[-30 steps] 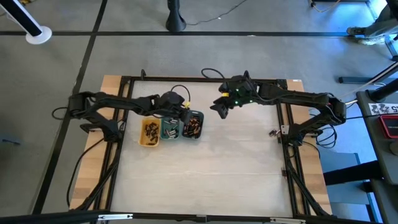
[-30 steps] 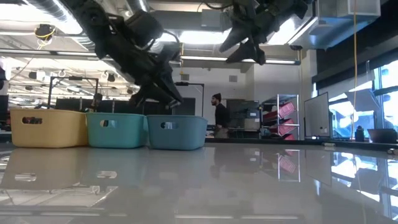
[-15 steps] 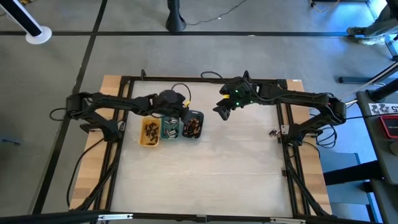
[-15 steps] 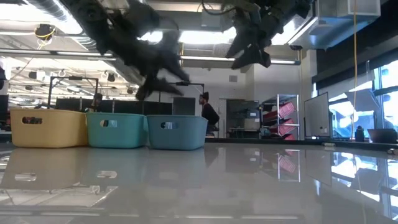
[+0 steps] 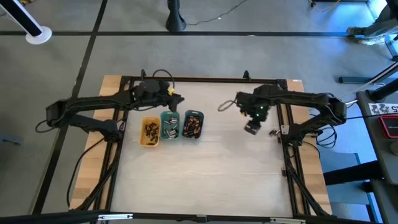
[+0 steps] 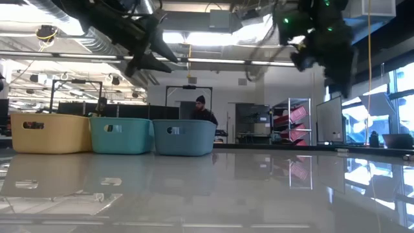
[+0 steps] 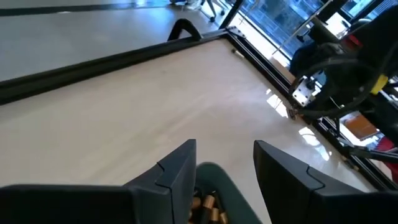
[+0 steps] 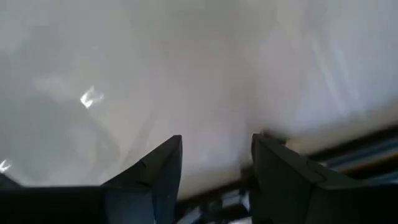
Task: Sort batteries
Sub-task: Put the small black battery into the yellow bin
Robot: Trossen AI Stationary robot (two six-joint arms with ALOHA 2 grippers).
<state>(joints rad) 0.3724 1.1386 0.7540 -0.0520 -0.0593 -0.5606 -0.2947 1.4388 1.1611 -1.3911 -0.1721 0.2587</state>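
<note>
Three small trays stand in a row at the table's far left: yellow (image 5: 149, 132), green (image 5: 169, 127) and grey-blue (image 5: 193, 125). Each holds several batteries (image 5: 192, 126) lying on its floor; copper-toned ones (image 7: 205, 203) show in the left wrist view. My left gripper (image 5: 176, 99) hangs open above the table just beyond the trays' far ends, nothing between its fingers (image 7: 180, 171). My right gripper (image 5: 251, 128) hangs open over bare table near the right rail, pointing down, with nothing between its fingers (image 8: 163, 163).
A black frame (image 5: 205, 79) rails the table on all sides. Bare tabletop (image 5: 205, 174) spreads across the middle and the near half. In the low view the trays (image 6: 121, 134) line the left, and a person (image 6: 203, 111) stands in the room far behind.
My left gripper has risen from just over the green and grey-blue trays and drawn back toward the far edge, tipping up toward level. My right gripper has swung toward the right edge and nearer, tipping over until it points down. The trays have stayed put.
</note>
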